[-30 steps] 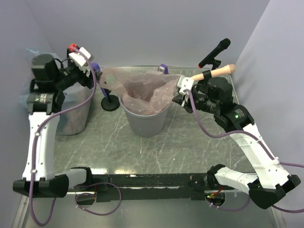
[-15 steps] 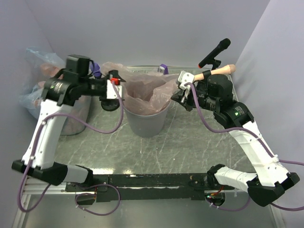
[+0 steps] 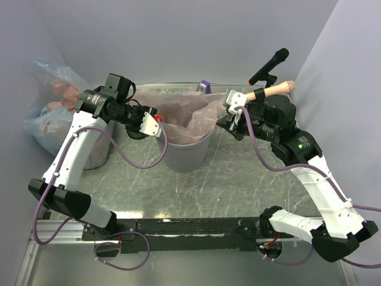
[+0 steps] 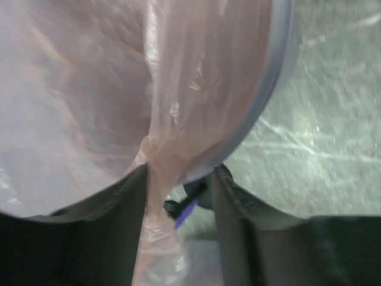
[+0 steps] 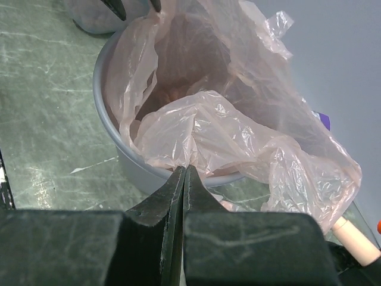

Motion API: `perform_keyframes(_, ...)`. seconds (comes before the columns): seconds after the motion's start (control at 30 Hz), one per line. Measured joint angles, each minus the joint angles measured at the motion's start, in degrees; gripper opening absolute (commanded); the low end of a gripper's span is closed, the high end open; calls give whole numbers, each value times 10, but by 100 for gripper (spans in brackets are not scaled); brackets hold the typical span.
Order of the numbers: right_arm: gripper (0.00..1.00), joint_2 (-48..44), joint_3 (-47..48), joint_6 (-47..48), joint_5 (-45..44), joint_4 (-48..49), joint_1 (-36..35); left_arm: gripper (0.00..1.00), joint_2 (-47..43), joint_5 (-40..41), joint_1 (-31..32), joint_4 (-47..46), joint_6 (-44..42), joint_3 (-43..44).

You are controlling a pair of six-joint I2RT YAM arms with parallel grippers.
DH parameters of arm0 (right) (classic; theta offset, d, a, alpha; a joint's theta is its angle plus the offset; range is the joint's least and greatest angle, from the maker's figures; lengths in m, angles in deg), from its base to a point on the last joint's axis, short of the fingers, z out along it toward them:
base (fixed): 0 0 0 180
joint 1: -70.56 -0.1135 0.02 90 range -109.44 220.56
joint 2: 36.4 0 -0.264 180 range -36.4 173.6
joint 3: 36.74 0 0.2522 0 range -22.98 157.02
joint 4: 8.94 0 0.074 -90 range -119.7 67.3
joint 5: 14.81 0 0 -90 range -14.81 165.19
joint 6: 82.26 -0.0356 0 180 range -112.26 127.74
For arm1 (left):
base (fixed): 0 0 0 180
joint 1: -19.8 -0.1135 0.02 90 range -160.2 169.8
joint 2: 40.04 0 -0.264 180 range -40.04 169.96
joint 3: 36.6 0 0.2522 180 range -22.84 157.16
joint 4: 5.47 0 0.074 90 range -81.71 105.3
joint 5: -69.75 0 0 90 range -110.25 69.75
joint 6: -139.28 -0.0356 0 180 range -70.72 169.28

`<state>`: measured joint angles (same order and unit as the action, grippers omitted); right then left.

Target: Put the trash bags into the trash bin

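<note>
The trash bin (image 3: pixel 186 152) stood in the middle of the table (image 3: pixel 238 185): round, plain grey, a little narrower at the foot, smooth at the rim, no lid. A thin pink see-through trash bag (image 3: pixel 178 116) sat in its mouth, crinkled and glossy. Part of it sagged down inside, and part of it rose and spilled over the far and right rim.

The table was a grey-green stone-look top with pale veins, shut in by plain lilac walls (image 3: pixel 196 36). Off to the left was a second bin (image 3: pixel 95 152), with a bulging clear sack (image 3: pixel 44 116) of pinkish stuff in it. At the far right a black microphone (image 3: pixel 271 64) sat on its stand, and a pale wooden handle (image 3: pixel 278 88) lay just below it.

Now the fingers! The left fingers (image 3: pixel 159 125) hung at the bin's left rim and stood apart. A twisted strand of the bag ran down between them along the inner face of one finger, with a clear gap to the other, so there was no pinch. The right fingers (image 5: pixel 183 179), at the right rim, were pressed flat together, clamped on a fold of the bag's edge and holding it up above the rim.
</note>
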<state>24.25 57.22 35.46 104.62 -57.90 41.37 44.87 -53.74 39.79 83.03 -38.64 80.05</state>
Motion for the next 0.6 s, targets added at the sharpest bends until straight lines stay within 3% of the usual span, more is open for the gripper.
perform_keyframes(0.17,0,-5,-7,4,0,0,1,15,-1,49,0,-18,-18,-24)
perform_keyframes(0.3,0,-13,-18,22,0,-11,2,2,-12,73,0,-26,-19,-24)
perform_keyframes(0.6,0,-57,-94,129,21,-51,0,1,-117,75,0,-56,2,-120)
